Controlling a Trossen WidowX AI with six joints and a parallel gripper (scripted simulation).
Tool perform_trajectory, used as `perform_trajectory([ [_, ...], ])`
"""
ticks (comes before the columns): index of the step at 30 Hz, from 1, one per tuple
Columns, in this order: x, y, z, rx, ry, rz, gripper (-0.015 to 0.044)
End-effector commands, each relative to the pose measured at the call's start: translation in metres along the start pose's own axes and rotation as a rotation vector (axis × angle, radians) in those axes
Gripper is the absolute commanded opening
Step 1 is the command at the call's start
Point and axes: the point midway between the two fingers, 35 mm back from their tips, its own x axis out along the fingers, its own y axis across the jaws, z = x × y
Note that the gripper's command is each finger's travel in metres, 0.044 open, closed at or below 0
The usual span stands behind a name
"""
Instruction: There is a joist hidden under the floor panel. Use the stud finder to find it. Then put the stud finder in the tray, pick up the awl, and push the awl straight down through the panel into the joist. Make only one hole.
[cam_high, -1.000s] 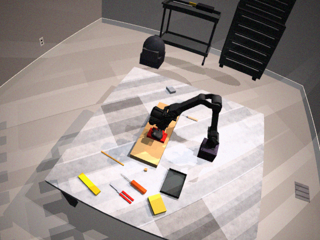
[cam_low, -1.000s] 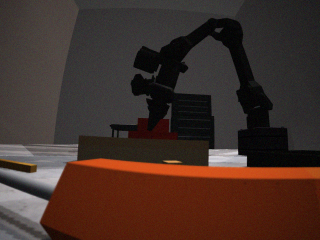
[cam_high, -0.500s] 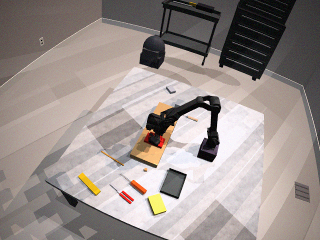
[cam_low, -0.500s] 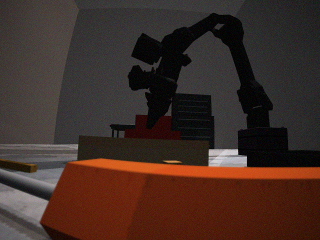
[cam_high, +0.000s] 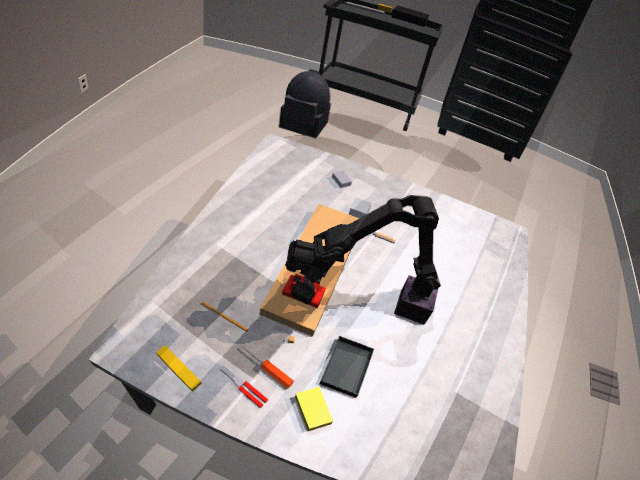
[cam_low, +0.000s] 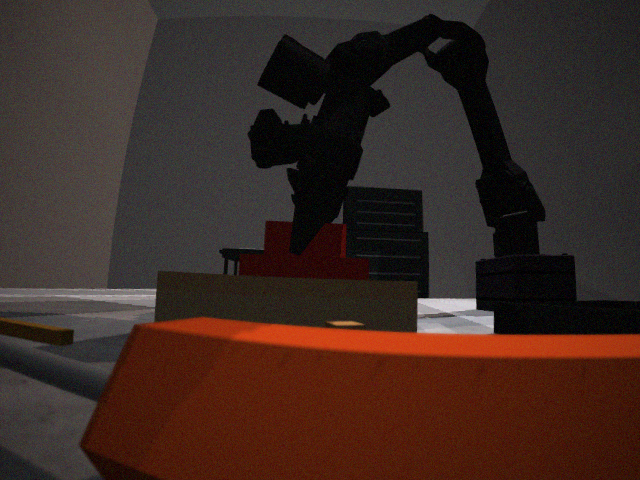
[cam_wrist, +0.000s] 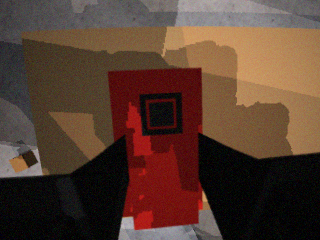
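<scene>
The red stud finder (cam_high: 317, 297) (cam_low: 258, 266) (cam_wrist: 120, 85) rests flat on the tan floor panel (cam_high: 323, 219) (cam_low: 206, 299) (cam_wrist: 270, 50), near the panel's front end. Its square window is dark with a thin red outline. My gripper (cam_high: 305, 292) (cam_low: 299, 250) (cam_wrist: 159, 136) is shut on the stud finder's raised body, a finger on each side. The dark tray (cam_high: 346, 364) is empty, in front of the panel. An orange-handled tool (cam_high: 277, 374) (cam_low: 361, 403) with a thin metal shaft lies left of the tray. A small wooden-handled tool (cam_high: 385, 237) lies behind the panel's right side. I cannot tell which is the awl.
A small wooden cube (cam_high: 291, 339) (cam_wrist: 19, 164) lies off the panel's front end. A yellow block (cam_high: 314, 408), red-handled pliers (cam_high: 253, 393), a yellow bar (cam_high: 178, 367) and a thin brown stick (cam_high: 224, 316) lie at the front and left. A grey block (cam_high: 341, 179) lies at the back.
</scene>
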Motion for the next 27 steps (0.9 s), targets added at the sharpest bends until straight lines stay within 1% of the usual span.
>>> perform_trajectory([
  [1, 0.000, 0.013, 0.000, 0.002, 0.001, 0.002, 0.0000],
  [14, -0.001, 0.052, 0.000, 0.003, 0.001, 0.006, 0.0000],
  [27, 0.000, 0.047, 0.000, 0.003, 0.001, 0.005, 0.0000],
])
